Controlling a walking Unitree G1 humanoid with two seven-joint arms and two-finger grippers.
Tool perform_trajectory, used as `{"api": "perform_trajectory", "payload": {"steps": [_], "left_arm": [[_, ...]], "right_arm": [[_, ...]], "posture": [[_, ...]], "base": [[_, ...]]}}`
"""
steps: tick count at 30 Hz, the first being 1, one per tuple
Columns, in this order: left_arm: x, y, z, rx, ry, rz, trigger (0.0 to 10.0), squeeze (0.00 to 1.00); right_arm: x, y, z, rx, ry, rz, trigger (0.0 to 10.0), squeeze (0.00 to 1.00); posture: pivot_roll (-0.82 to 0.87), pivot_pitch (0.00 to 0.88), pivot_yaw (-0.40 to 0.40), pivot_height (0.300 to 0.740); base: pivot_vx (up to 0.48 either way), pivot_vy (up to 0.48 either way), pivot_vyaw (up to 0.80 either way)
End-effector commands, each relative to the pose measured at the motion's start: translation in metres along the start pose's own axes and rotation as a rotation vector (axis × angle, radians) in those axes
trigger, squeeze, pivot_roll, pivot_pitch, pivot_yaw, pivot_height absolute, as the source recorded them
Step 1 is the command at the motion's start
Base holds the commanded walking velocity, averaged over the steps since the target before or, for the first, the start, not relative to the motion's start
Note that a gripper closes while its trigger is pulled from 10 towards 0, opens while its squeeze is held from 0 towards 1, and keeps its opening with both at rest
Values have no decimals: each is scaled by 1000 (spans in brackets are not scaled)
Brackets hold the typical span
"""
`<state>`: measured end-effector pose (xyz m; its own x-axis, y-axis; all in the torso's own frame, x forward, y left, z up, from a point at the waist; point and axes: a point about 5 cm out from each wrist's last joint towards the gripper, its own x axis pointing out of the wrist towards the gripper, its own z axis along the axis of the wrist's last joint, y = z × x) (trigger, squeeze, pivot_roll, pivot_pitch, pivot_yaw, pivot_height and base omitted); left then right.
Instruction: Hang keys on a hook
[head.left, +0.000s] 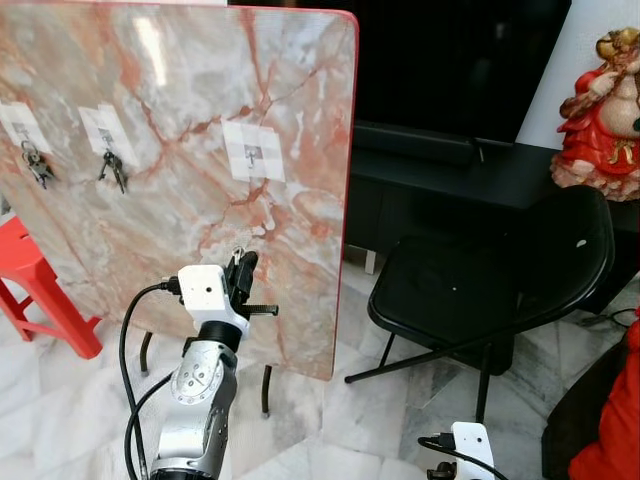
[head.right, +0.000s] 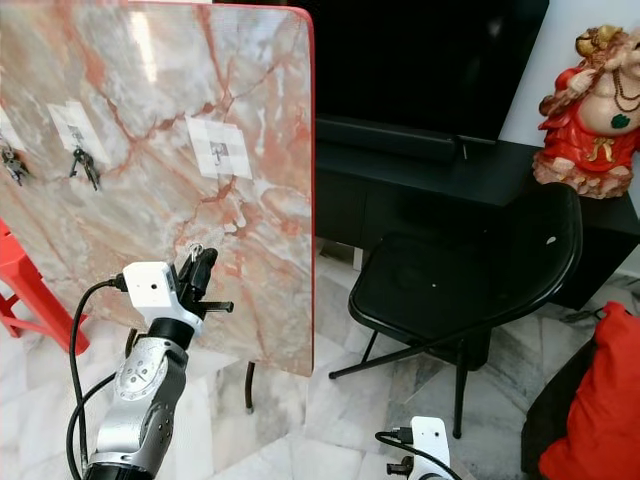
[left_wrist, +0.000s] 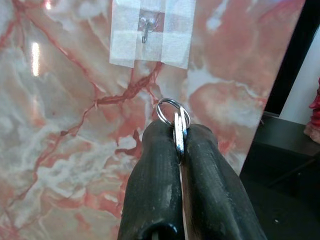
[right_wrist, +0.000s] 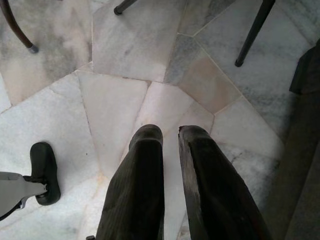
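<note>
- The left gripper (left_wrist: 179, 135) is raised before the marble board (head.left: 180, 150), its two black fingers (left_wrist: 155, 170) pressed together on a silver key ring (left_wrist: 173, 112), which sticks out beyond the fingertips.
- In the left wrist view, the empty hook (left_wrist: 145, 29) sits on a white tape patch (left_wrist: 150, 35) at about 12 o'clock from the ring, apart from it.
- From the head camera, that same taped hook (head.left: 253, 152) lies at roughly 12 o'clock above the left gripper (head.left: 240, 272), with a stretch of bare marble between them.
- Toward 9 o'clock along the board, two more taped hooks each carry something: one bunch of keys (head.left: 113, 170) hangs from the middle patch, another bunch (head.left: 36, 165) from the patch nearest the board's edge.
- The right gripper (right_wrist: 167, 132) hangs low over the marble floor (right_wrist: 125, 105), fingers narrow, a slim gap between them, holding nothing.
- A black folding chair (head.left: 500, 270) stands at 3 o'clock from the board, a red stool (head.left: 40, 290) at 9 o'clock, and a red figurine (head.left: 605, 110) on the black cabinet (head.left: 440, 170) at 2 o'clock.
</note>
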<state>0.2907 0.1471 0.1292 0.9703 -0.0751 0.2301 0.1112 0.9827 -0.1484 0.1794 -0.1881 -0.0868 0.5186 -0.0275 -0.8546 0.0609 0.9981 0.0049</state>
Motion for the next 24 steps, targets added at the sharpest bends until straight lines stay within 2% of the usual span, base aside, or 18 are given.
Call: {"api": "perform_trajectory", "payload": {"steps": [1,4,7,19,24], "left_arm": [[5,-4,7,9,-25,-19,10000,0],[5,-4,8,12,-27,-20,10000,0],[5,-5,9,15,-31,-25,10000,0],[6,-8,12,29,-46,-46,10000,0],[8,-11,18,29,-61,-54,10000,0]], "right_arm": [[0,0,1,-7,-13,2,10000,0],[0,0,2,-9,-14,4,10000,0],[0,-1,1,20,-12,-8,10000,0],[0,0,2,26,-18,-5,10000,0],[0,0,2,24,-19,-8,10000,0]], "posture": [[-6,0,-22,740],[-6,0,-22,740],[-2,0,-25,740],[-2,0,-23,740],[0,0,-25,740]], "base": [[326,0,463],[330,0,800],[330,0,0],[323,0,0],[0,0,0]]}}
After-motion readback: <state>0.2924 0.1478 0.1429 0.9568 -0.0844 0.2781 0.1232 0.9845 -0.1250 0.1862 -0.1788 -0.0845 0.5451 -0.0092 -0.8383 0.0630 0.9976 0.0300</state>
